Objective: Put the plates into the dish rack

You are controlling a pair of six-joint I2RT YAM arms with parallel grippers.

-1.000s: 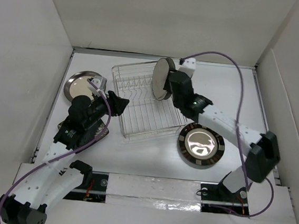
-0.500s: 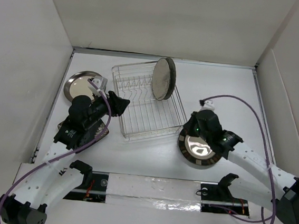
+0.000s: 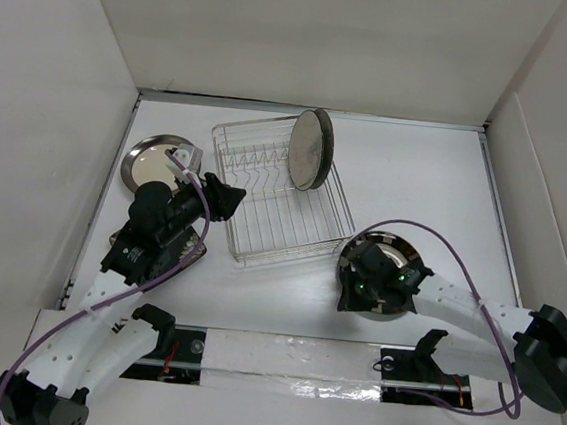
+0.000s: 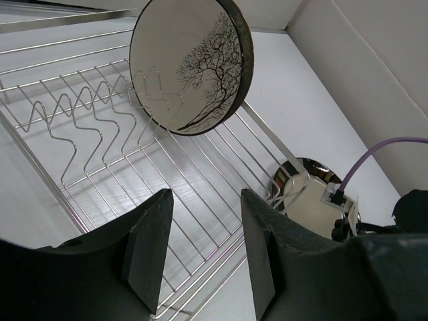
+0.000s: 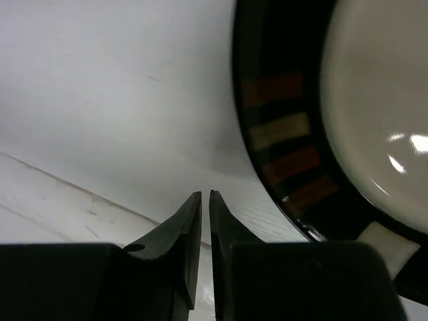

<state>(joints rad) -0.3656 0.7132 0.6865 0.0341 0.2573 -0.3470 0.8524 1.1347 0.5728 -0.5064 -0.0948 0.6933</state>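
Observation:
The silver wire dish rack lies mid-table and also shows in the left wrist view. The beige plate with a dark rim stands upright among its prongs and shows a tree drawing. The dark chequered-rim plate lies flat to the rack's right. My right gripper is shut and empty, low at that plate's left rim; its tips are just beside the rim. My left gripper is open and empty over the rack's left side. One steel plate lies far left.
A dark plate lies mostly hidden under my left arm. White walls close the table in at the left, back and right. The right arm's purple cable loops over the chequered plate.
My right gripper has let go of the beige plate in the rack and moved down and toward me to the chequered plate's left rim. The left arm has not moved.

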